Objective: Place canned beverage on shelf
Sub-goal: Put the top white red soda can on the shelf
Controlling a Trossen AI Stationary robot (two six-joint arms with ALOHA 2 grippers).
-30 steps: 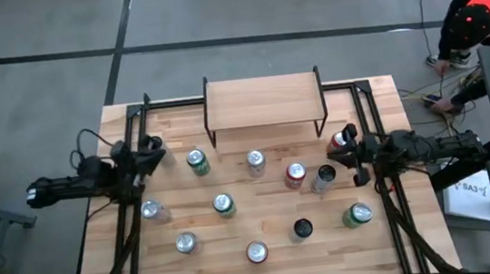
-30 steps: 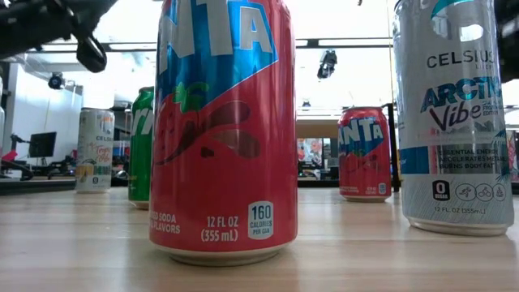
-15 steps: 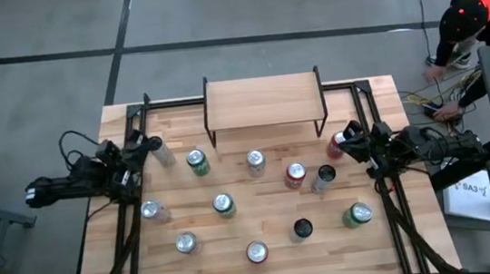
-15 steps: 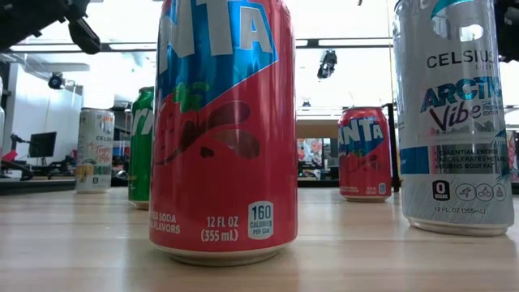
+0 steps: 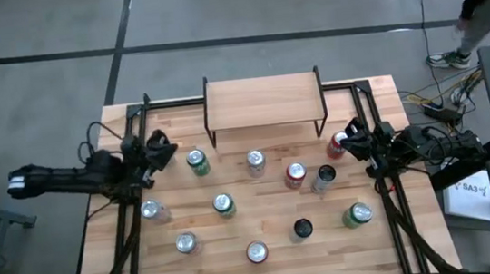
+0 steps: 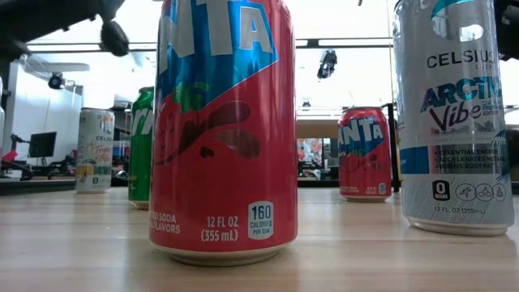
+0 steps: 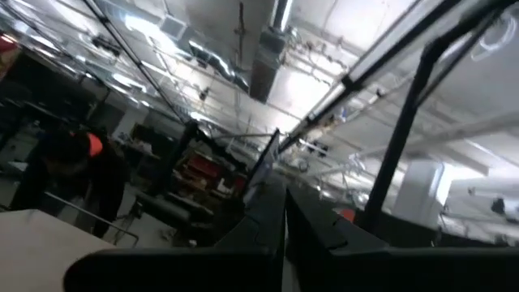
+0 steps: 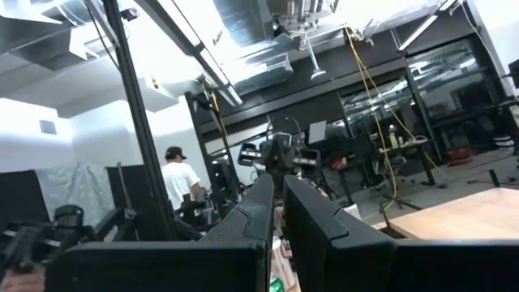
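Meanwhile shelf [image 5: 264, 98] empty, well apart from left gripper [image 5: 161, 151] and right gripper [image 5: 349, 139]; jaws closed, holding nothing.

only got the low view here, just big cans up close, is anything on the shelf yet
Observer: No. The shelf top is bare in the high view.
Operator: where are the tools
Observer: The left tool is by the table's left edge, shut and empty.
Operator: and the right one
Observer: The right tool is at the right edge beside a red can, shut, gripping nothing.
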